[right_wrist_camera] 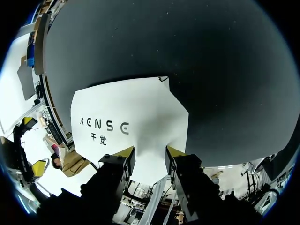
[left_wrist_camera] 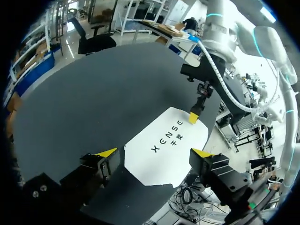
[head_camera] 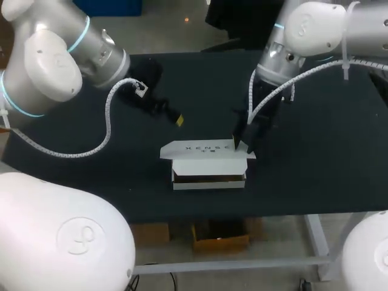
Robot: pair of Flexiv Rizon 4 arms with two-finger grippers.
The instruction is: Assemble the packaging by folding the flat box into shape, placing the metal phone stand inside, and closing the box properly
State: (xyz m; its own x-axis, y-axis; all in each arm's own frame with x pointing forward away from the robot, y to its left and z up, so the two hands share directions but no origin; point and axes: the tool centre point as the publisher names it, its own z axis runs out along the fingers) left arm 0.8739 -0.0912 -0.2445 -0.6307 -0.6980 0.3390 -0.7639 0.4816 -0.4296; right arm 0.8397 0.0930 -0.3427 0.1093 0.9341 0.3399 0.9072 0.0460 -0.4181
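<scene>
The white box [head_camera: 209, 170] stands at the middle of the black table, its printed lid [head_camera: 203, 149] raised and spread flat behind a dark opening. I cannot make out the metal phone stand. My right gripper [head_camera: 239, 144] is at the lid's right end. In the right wrist view a narrow part of the lid [right_wrist_camera: 126, 112] runs between its fingers and the right gripper [right_wrist_camera: 150, 152] is part open, not shut on it. Behind and left of the box, my left gripper [head_camera: 174, 117] hangs open. Seen from the left wrist, the lid [left_wrist_camera: 164, 145] lies ahead of the left gripper [left_wrist_camera: 154, 152], untouched.
The table [head_camera: 303, 182] is covered in black cloth, bare on both sides of the box. Its front edge runs a short way in front of the box. A white ribbed cable [head_camera: 109, 127] loops off my left arm above the table's left part.
</scene>
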